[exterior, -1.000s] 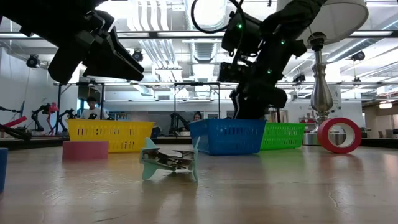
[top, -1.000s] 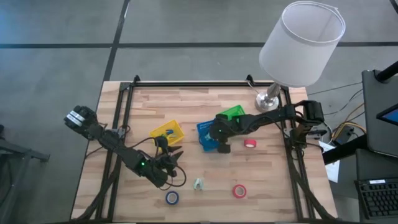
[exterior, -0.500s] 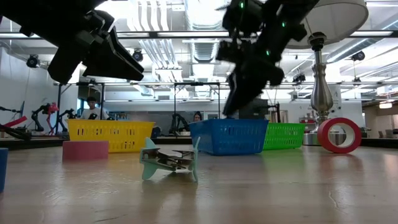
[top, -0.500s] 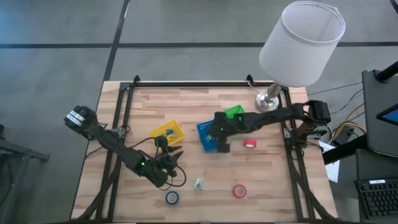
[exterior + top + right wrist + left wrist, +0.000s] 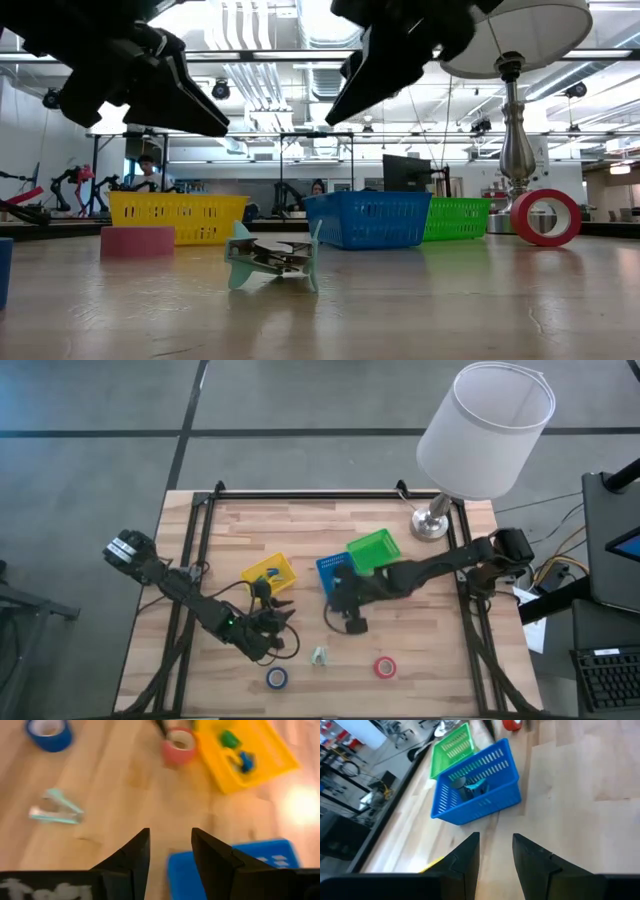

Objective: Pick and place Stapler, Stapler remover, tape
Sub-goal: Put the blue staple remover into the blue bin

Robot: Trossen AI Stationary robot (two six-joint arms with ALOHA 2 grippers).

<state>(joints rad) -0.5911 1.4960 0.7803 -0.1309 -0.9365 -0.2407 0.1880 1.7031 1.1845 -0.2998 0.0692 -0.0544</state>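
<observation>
two grippers, left gripper (image 5: pixel 283 628) and right gripper (image 5: pixel 345 618), hover over bare table (image 5: pixel 420 650).

- Left arm (image 5: pixel 190 603): reaches in from the table's left edge toward the middle of the front half, elbow raised off the wood.
- Left gripper (image 5: pixel 283 642): held above the table, empty, fingers (image 5: pixel 466 857) set a narrow gap apart.
- Right arm (image 5: pixel 440 567): stretched low from the right edge across toward the table's centre.
- Right gripper (image 5: pixel 350 622): near the centre, pointing down and to the left, empty, fingers (image 5: pixel 134 855) parted.
</observation>
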